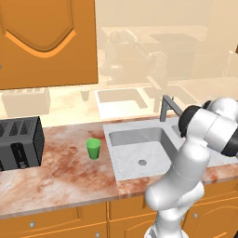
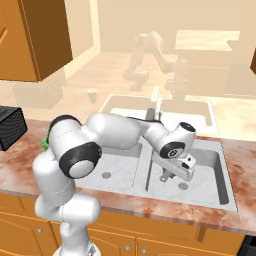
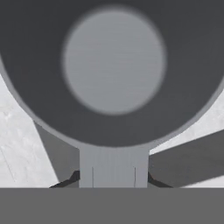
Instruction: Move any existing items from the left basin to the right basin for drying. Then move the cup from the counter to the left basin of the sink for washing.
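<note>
One small dark grey round pot (image 3: 113,65) with a short straight handle hangs pinched by that handle in the gripper (image 2: 172,176) over the right-hand grey metal basin (image 2: 220,172). One bright green tapered cup (image 1: 93,148) stands on the marbled reddish counter (image 1: 60,179), left of the left-hand basin (image 1: 125,158).

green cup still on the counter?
Yes. The green cup stands upright on the counter, left of the left basin and right of the toaster.

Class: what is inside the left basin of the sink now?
The left basin shows only its round drain in the left base view; the arm covers its right edge.
</note>
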You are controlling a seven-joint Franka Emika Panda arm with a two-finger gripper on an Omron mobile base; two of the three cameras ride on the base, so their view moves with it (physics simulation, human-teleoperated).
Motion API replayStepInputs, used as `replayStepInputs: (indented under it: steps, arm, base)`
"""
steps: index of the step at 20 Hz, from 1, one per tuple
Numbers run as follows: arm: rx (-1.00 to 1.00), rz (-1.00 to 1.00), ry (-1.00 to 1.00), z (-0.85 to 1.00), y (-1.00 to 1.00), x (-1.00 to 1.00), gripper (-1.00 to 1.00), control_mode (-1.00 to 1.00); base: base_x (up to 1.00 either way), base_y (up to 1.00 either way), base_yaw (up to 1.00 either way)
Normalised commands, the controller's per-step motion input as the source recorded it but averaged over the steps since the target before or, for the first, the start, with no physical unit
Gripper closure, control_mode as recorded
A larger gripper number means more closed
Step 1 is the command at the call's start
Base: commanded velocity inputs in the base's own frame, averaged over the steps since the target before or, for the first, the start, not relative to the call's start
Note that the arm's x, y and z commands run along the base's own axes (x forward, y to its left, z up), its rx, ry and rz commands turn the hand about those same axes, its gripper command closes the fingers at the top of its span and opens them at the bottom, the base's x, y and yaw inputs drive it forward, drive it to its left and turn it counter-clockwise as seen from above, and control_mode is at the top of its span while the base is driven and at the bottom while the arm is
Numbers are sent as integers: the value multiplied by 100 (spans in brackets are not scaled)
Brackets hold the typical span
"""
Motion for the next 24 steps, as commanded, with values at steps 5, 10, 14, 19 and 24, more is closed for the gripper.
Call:
replayStepInputs:
  steps: [5, 10, 14, 19, 24]
  arm:
    - [2, 0, 0, -32, -17, 23, 100, -100]
    - [2, 0, 0, -33, -11, 26, 100, -100]
    - [3, 0, 0, -31, -11, 22, 100, -100]
    - [5, 0, -1, -27, -10, 18, 100, -100]
    - [5, 0, -1, -26, 0, 18, 100, -100]
  base:
    - [0, 0, 0]
    - [0, 0, 0]
    - [0, 0, 0]
    - [0, 0, 0]
    - [0, 0, 0]
